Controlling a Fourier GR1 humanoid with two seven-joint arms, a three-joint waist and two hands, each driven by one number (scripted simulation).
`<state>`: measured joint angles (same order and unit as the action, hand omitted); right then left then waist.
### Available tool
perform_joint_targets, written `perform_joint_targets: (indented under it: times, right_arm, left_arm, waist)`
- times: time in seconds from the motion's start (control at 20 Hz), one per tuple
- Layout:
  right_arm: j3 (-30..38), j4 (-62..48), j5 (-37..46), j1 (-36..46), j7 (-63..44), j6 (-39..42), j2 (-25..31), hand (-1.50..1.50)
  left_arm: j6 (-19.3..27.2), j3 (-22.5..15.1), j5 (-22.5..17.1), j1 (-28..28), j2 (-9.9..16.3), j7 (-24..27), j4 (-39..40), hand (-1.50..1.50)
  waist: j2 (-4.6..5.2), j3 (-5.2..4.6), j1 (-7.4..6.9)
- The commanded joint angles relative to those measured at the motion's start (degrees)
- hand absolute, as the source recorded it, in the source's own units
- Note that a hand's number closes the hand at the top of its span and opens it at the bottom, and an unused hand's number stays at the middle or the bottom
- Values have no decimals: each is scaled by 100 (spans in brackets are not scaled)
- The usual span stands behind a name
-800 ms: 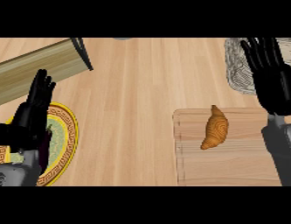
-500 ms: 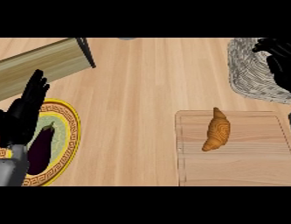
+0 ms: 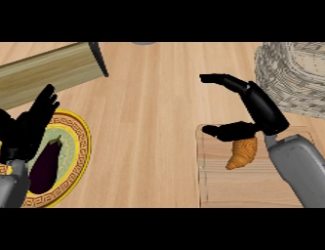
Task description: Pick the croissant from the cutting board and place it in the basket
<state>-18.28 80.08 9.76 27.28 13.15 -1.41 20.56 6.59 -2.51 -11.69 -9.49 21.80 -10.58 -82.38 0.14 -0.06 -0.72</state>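
Note:
A golden croissant [image 3: 241, 153] lies on the pale wooden cutting board [image 3: 226, 183] at the lower right. My right hand [image 3: 257, 111] hovers just above it, fingers spread and curved, thumb over the croissant's upper end and hiding part of it; nothing is held. The grey woven basket [image 3: 302, 78] stands at the upper right, just beyond that hand. My left hand [image 3: 25, 127] rests open at the lower left with fingers up, over a plate.
A yellow-rimmed patterned plate [image 3: 78, 151] at the lower left carries a dark aubergine [image 3: 47, 163]. A long wooden box [image 3: 39, 73] lies slanted at the upper left. Bare counter top stretches between the plate and the board.
The right hand has swung left and down from over the basket to just above the croissant. That hand is now out of the way, so the basket shows more fully. The left hand has stayed open.

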Motion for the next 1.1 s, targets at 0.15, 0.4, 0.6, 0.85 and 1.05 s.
perform_joint_targets:
  times: [0.15,0.4,0.6,0.85,1.05]
  right_arm:
    - [-686,288,1168,908,-2836,-400,-842,-150]
    - [-855,226,1540,2049,-4906,961,-207,-150]
    - [-790,-52,2002,2952,-5929,1917,475,-150]
    - [-186,33,1062,3667,-7104,3471,413,-150]
    - [76,-84,145,3471,-7539,4312,420,-150]
  left_arm:
    - [-288,147,-88,-16,128,-35,178,0]
    - [-232,276,-101,-77,185,-39,345,0]
    - [-175,277,-88,-221,128,-92,407,0]
    - [-266,298,-31,-113,119,60,513,0]
    - [-305,312,-96,22,85,39,335,0]
  waist:
    - [-44,-6,39]
    - [-122,-38,101]
    - [-113,-39,146]
    - [-62,-7,112]
    - [-79,-3,139]
